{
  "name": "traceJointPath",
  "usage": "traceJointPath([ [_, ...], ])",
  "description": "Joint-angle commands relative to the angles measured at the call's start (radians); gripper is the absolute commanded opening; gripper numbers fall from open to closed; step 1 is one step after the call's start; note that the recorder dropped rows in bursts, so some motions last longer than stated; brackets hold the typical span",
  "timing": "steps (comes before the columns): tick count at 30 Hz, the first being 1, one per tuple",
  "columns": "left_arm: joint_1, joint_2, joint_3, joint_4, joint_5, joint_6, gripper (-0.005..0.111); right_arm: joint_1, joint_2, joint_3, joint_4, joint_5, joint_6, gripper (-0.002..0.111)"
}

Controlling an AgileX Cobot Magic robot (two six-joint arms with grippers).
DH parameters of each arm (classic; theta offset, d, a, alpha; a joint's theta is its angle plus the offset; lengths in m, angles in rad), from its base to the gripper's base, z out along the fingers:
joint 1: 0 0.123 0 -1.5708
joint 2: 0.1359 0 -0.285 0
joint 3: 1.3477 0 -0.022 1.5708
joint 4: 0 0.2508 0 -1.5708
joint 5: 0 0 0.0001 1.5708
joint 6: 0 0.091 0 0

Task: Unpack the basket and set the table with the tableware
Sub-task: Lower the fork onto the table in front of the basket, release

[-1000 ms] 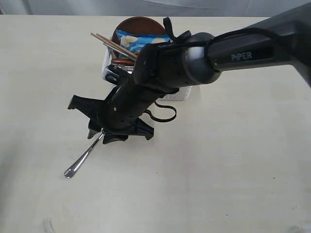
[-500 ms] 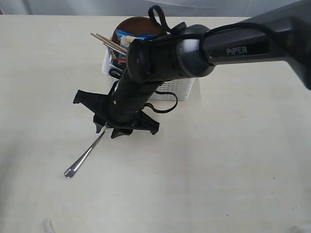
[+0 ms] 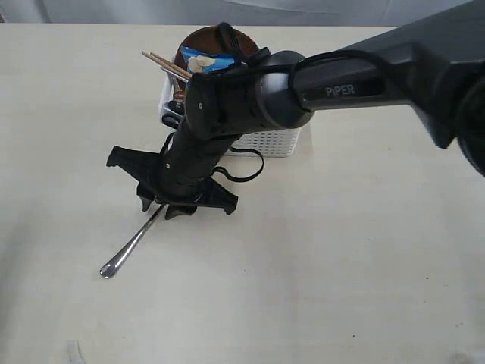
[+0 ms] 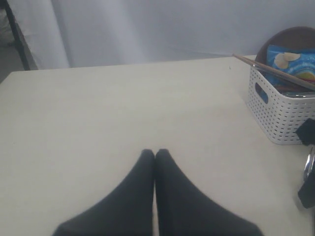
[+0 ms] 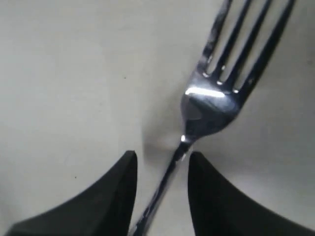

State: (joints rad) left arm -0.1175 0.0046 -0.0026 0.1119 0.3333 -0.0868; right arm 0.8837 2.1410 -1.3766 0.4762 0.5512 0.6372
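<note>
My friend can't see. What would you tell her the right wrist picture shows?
A steel fork lies on the pale table, tines pointing away. Its thin handle runs between the end effector's two dark fingers, which stand apart.

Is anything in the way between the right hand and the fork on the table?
Nothing visible. The fork lies on the table, with its neck in the gap between the open fingers of the right hand.

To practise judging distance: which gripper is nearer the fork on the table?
Right. The right gripper has its fingers either side of the fork at its handle. The left gripper is shut over the table, well apart from the fork.
</note>
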Motion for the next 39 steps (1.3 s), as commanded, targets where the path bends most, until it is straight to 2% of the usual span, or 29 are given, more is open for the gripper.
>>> traceJointPath([
  [1, 0.004, -0.005, 0.003, -0.011, -0.007, 0.002, 0.000, 0.005, 0.030, -0.021, -0.008, 0.015, 0.004, 0.035],
  [7, 0.004, -0.005, 0.003, -0.011, -0.007, 0.002, 0.000, 0.005, 0.038, -0.021, -0.014, 0.060, 0.004, 0.026],
  [13, 0.004, -0.005, 0.003, -0.011, -0.007, 0.002, 0.000, -0.004, 0.038, -0.023, -0.019, 0.105, 0.003, 0.000],
  [21, 0.004, -0.005, 0.003, -0.011, -0.007, 0.002, 0.000, -0.006, 0.016, -0.023, -0.089, 0.215, -0.014, 0.000],
  [26, 0.004, -0.005, 0.003, -0.011, -0.007, 0.002, 0.000, -0.006, -0.049, -0.023, -0.297, 0.328, 0.031, 0.000],
  [28, 0.004, -0.005, 0.003, -0.011, -0.007, 0.002, 0.000, -0.006, -0.055, -0.023, -0.319, 0.377, 0.031, 0.000],
  [39, 0.004, -0.005, 0.003, -0.011, -0.007, 0.002, 0.000, 0.005, -0.053, -0.017, -0.314, 0.294, 0.054, 0.000],
])
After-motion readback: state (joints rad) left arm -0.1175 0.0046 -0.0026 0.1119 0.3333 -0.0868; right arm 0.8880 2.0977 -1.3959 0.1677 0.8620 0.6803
